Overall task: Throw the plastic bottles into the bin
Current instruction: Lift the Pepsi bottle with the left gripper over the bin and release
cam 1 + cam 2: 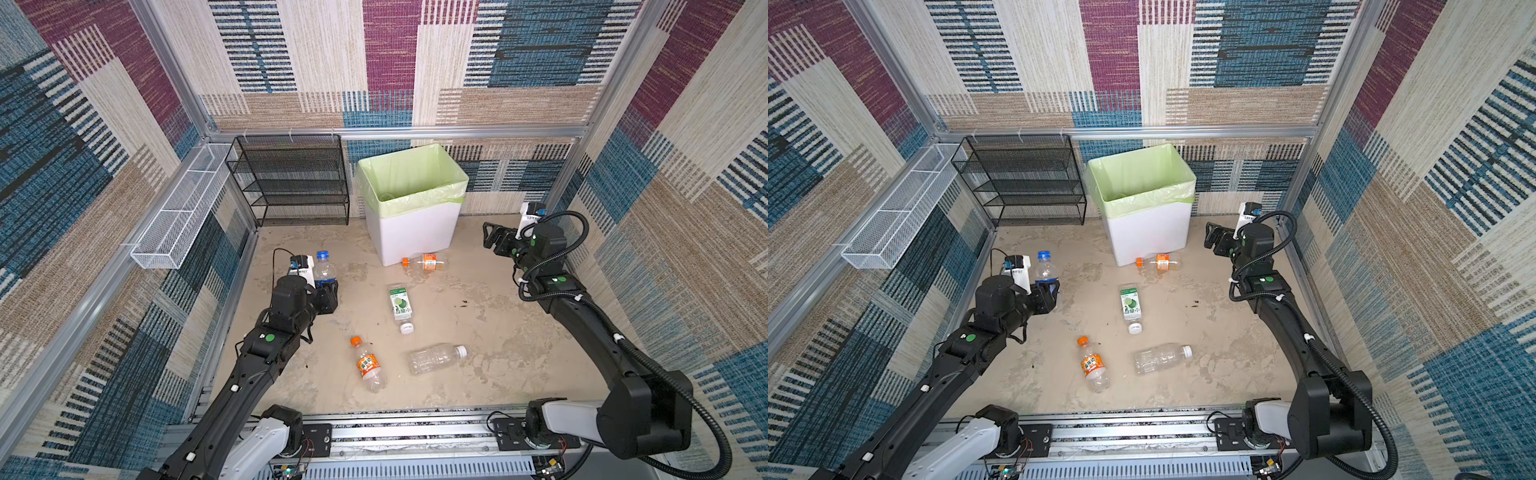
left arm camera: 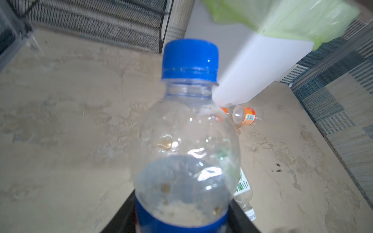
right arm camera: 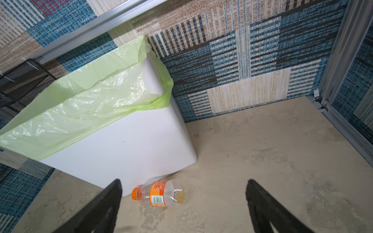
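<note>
At left hand (image 1: 327,292) sits clear blue-capped btl (image 1: 324,269).

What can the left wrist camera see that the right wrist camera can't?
Only the left wrist view shows the blue-capped bottle, very close up, and the green-label bottle lying on the floor. Only the right wrist view shows the right gripper, which is open. Both show the bin and the orange-label bottle lying beside its foot.
</note>
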Motion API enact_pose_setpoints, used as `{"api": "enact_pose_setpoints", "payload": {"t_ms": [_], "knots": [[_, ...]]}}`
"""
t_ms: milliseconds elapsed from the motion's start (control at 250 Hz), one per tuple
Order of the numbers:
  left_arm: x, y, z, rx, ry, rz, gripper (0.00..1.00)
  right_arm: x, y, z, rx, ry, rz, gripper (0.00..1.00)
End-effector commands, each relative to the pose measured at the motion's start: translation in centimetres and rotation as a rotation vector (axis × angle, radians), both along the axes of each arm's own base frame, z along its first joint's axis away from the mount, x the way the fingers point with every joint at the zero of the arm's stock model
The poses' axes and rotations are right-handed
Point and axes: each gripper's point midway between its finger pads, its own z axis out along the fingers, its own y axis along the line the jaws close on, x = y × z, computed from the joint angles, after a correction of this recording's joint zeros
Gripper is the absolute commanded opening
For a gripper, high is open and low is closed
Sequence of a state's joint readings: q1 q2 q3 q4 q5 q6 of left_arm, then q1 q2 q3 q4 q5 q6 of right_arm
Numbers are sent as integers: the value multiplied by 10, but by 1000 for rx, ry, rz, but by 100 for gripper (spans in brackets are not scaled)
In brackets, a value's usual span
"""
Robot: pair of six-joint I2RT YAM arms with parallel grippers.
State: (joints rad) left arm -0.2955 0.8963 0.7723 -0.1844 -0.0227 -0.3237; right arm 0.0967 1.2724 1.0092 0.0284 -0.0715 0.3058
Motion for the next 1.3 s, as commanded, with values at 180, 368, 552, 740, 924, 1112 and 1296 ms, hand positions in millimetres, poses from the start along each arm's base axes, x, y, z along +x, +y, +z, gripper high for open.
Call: {"api": "enact_pose_setpoints", "payload": {"t_ms": [180,368,552,740,924,1112,1296], "knots": [[-9,-17,162,1,-693,-128,55,-10,-2,31,9,-59,-8,95],[-49,-20,231,22,-1044,-167,55,-17,-3,44,23,-88,-8,94],[-80,-27,282,4,-1295,-226,55,-18,-4,54,20,-110,-17,94],[-28,-57,328,-48,-1316,-329,56,-17,-3,59,33,-136,-14,93],[116,-102,340,-134,-1043,-373,58,-15,1,57,67,-133,6,92],[216,-140,295,-174,-693,-422,89,-24,2,52,68,-118,12,92],[211,-133,298,-167,-730,-389,99,-28,-4,44,30,-88,-14,93]]}}
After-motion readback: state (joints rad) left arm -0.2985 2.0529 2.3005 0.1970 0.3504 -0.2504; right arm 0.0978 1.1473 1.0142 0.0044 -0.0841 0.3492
